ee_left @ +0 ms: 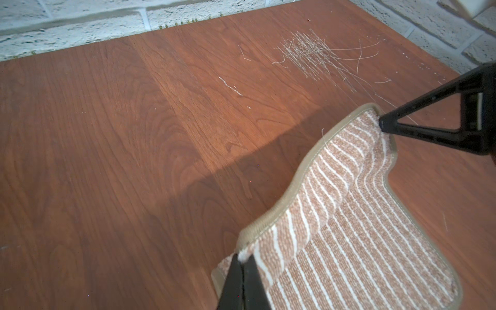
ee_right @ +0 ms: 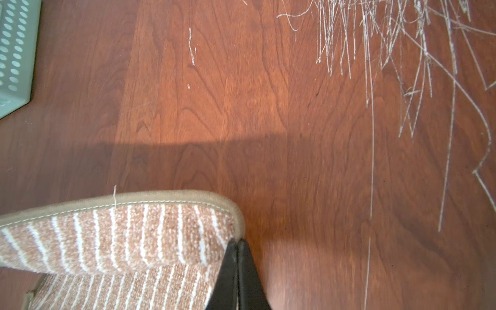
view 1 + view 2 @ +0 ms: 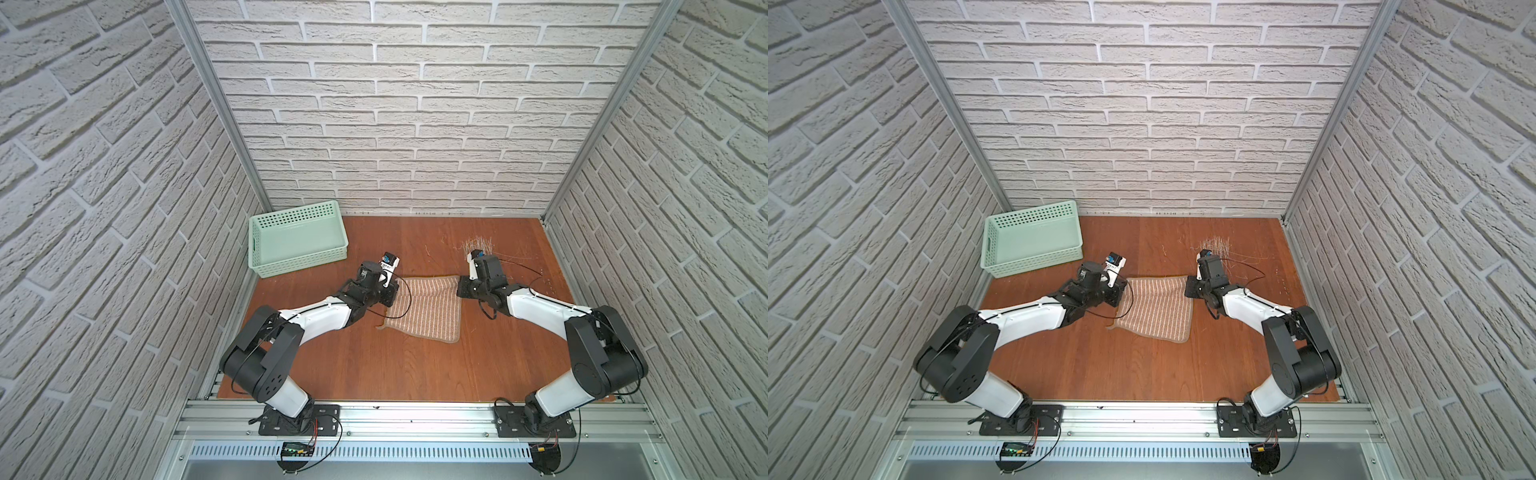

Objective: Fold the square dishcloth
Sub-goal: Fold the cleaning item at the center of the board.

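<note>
While pincers (image 1: 242,259) (image 2: 237,243) clamp far dishcloth (image 3: 424,309) corners, bare tabletop (image 3: 415,245) beyond.

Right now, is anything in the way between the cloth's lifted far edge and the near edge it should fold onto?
Nothing visible. The left gripper and right gripper each pinch a far corner of the cloth, whose striped top is bare down to the near edge. The basket sits apart, far left.
</note>
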`<action>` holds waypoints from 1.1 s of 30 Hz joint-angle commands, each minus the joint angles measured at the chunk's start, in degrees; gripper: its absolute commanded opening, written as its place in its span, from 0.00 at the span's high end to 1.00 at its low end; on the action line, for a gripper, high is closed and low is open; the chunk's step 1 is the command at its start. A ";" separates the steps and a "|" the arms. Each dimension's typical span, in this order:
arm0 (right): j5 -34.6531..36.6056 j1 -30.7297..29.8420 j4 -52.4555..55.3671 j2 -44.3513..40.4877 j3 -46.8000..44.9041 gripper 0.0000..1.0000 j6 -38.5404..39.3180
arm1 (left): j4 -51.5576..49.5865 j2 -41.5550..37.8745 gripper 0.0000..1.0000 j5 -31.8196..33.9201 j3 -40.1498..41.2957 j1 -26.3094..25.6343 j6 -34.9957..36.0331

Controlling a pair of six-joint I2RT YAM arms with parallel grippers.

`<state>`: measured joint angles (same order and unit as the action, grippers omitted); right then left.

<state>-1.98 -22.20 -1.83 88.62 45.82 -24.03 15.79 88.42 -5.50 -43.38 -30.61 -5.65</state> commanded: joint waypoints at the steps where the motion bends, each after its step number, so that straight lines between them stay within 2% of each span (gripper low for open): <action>1: -0.03 -1.77 -1.40 -4.07 -2.43 0.97 -0.92 | 3.32 -2.65 1.00 1.30 2.45 -0.43 -0.67; 7: 0.99 -5.99 -0.69 -9.10 -8.01 0.94 -3.64 | 3.57 -5.04 1.00 2.29 6.27 -1.18 -2.06; 11: 4.19 -10.35 1.56 -12.22 -11.30 0.92 -5.72 | 3.61 -6.60 1.00 2.64 9.42 -1.43 -4.50; 13: 5.24 -11.79 2.09 -13.79 -13.39 0.88 -6.96 | 4.66 -7.60 1.00 2.26 11.26 -1.77 -6.33; 15: 6.16 -12.54 2.67 -15.16 -15.25 0.77 -8.67 | 4.65 -8.25 0.92 1.69 12.89 -2.14 -7.75; 16: 6.56 -12.80 3.14 -15.73 -15.99 0.74 -9.24 | 4.53 -8.44 0.86 1.64 13.54 -2.29 -8.55; 18: 7.60 -13.17 4.77 -16.72 -16.80 0.70 -10.61 | 4.33 -8.74 0.79 0.98 14.63 -2.55 -10.06; 20: 7.75 -13.44 6.83 -17.88 -16.89 0.69 -11.82 | 4.36 -8.91 0.68 -0.26 15.71 -3.04 -11.70; 24: 8.92 -13.92 12.28 -21.96 -16.29 0.67 -15.00 | 3.22 -9.87 0.58 -0.82 16.50 -4.28 -14.44; 27: 10.77 -14.10 18.13 -26.04 -14.91 0.65 -18.10 | 2.59 -10.74 0.42 -1.40 16.83 -4.88 -17.13; 31: 13.59 -14.30 25.88 -30.39 -12.79 0.64 -22.56 | 1.08 -13.70 0.41 -0.90 18.04 -5.62 -20.64; 33: 15.13 -14.37 29.10 -31.66 -11.34 0.63 -24.31 | -0.39 -15.58 0.30 0.20 18.63 -5.69 -22.52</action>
<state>9.43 -36.12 20.14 58.61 31.94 -43.86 16.45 75.37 -5.82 -26.00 -35.94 -24.36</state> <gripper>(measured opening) 0.366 0.674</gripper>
